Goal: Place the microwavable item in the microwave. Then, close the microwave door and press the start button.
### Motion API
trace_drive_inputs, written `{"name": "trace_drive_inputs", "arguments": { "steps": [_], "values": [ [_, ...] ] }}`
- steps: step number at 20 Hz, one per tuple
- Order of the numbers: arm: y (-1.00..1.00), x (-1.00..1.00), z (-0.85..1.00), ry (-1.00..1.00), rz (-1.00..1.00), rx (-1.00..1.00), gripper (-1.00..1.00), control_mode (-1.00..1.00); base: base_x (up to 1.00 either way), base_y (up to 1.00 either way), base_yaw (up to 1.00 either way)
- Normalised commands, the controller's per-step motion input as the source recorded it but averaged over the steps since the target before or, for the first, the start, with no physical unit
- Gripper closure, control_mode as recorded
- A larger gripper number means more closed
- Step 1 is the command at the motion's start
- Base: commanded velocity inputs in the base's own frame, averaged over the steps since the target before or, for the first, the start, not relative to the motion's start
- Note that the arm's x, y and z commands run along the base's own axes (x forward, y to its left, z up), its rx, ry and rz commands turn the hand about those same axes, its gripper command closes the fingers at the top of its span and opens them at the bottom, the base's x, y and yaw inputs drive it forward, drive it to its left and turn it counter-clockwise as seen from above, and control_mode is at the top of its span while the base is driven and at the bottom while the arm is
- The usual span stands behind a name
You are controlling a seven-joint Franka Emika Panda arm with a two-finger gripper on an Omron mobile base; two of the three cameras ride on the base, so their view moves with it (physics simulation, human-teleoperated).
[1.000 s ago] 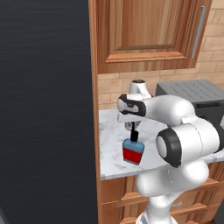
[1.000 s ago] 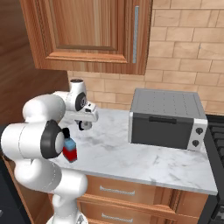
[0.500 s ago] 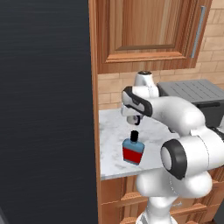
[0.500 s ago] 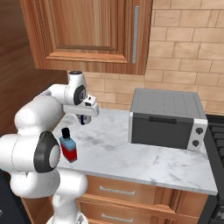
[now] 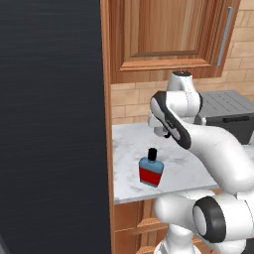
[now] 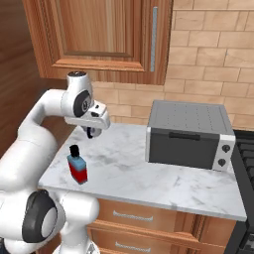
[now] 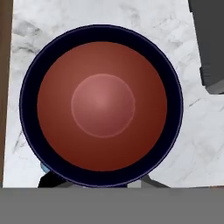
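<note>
The microwavable item (image 7: 101, 105) is a small dark cup with a reddish inside, seen from above in the hand view. My gripper (image 7: 94, 183) is shut on its near rim and holds it above the marble counter (image 7: 192, 144). In the right base view the gripper (image 6: 92, 131) hangs over the left of the counter, in front of the brick wall. In the left base view the gripper (image 5: 166, 133) sits behind the bottle. The microwave and the microwave door are in view.
A blue-and-red bottle (image 6: 77, 166) with a black cap stands near the counter's front left edge, also seen as the bottle (image 5: 150, 171). The grey box-shaped microwave (image 6: 188, 136) with a dark handle stands at the right. Wooden cabinets (image 6: 99, 34) hang overhead.
The gripper closed on the cup just behind the bottle, then rose and moved forward, away from the wall, with it. The bottle stayed put.
</note>
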Motion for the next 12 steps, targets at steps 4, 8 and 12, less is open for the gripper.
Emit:
{"name": "trace_drive_inputs", "arguments": {
  "steps": [4, 8, 12],
  "values": [
    [-0.17, -0.54, 1.00, -0.09, -0.02, -0.01, 1.00, -1.00, 0.00, 0.00, 0.00],
    [0.00, -0.71, 0.80, -0.03, 0.00, 0.00, 1.00, -1.00, 0.00, 0.00, 0.00],
    [0.06, -0.90, 0.32, 0.00, -0.02, 0.00, 1.00, -1.00, 0.00, 0.00, 0.00]
  ]
}}
